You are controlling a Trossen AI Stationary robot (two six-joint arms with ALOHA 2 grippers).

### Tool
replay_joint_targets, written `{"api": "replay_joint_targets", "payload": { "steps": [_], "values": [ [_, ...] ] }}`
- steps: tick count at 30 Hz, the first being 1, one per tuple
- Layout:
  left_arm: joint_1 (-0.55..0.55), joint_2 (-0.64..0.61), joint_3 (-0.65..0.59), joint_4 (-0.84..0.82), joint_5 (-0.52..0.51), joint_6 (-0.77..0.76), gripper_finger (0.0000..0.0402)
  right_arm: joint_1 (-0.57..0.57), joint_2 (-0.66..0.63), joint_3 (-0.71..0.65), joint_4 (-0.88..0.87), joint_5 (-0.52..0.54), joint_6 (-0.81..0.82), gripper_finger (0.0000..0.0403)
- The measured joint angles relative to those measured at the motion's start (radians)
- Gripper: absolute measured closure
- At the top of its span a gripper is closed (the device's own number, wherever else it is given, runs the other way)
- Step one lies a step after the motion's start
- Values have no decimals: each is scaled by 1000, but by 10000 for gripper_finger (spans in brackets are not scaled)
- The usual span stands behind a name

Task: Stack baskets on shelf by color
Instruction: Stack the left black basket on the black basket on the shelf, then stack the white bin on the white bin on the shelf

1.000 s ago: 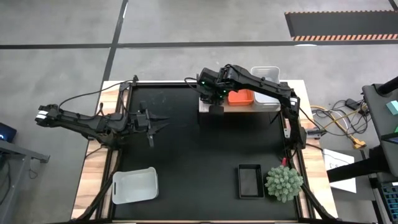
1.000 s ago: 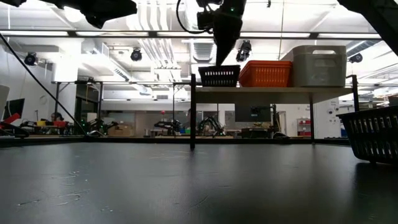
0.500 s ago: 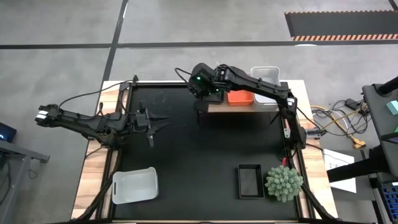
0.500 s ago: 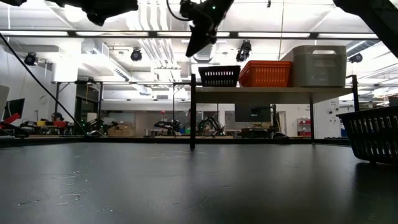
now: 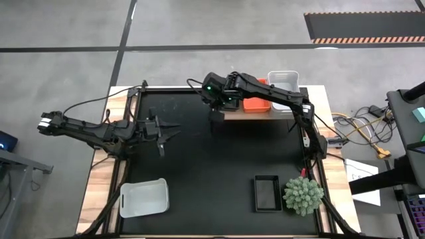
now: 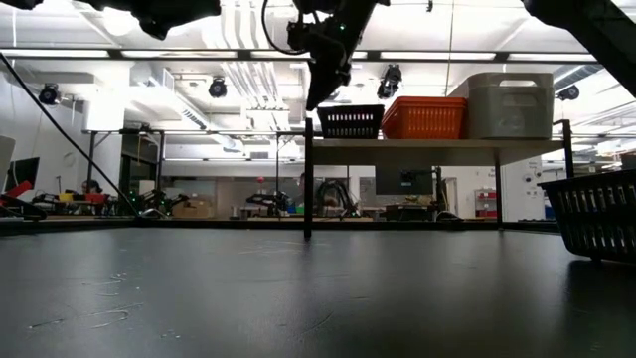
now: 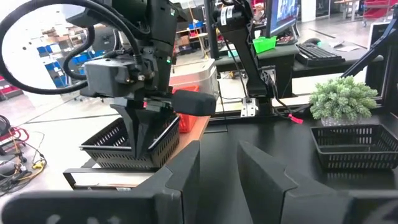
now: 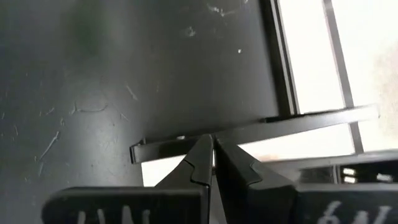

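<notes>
On the far shelf [image 6: 437, 142] sit black [image 6: 350, 121], orange [image 6: 425, 117] and white [image 6: 510, 105] baskets. Beside its left end our right gripper [image 5: 216, 111] hangs closed, empty. These look light, stiff; we'd pinch a rim.

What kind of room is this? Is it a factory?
More likely a robotics lab or workshop. The low view shows a big hall with ceiling strip lights and cluttered workbenches; the left wrist view shows a computer monitor and keyboard.

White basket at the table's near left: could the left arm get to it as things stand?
Probably yes. The white basket lies alone on open mat, nothing between it and the left claw.
</notes>
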Motion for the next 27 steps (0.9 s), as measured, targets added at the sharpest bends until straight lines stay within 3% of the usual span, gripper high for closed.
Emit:
{"api": "replay_joint_targets", "payload": {
  "steps": [16,27],
  "values": [
    [0,0,0,0,0,0,311,13,-14,-2,-20,1,13,394],
    [0,0,0,11,0,-1,311,232,-112,-84,34,0,35,394]
  ]
}}
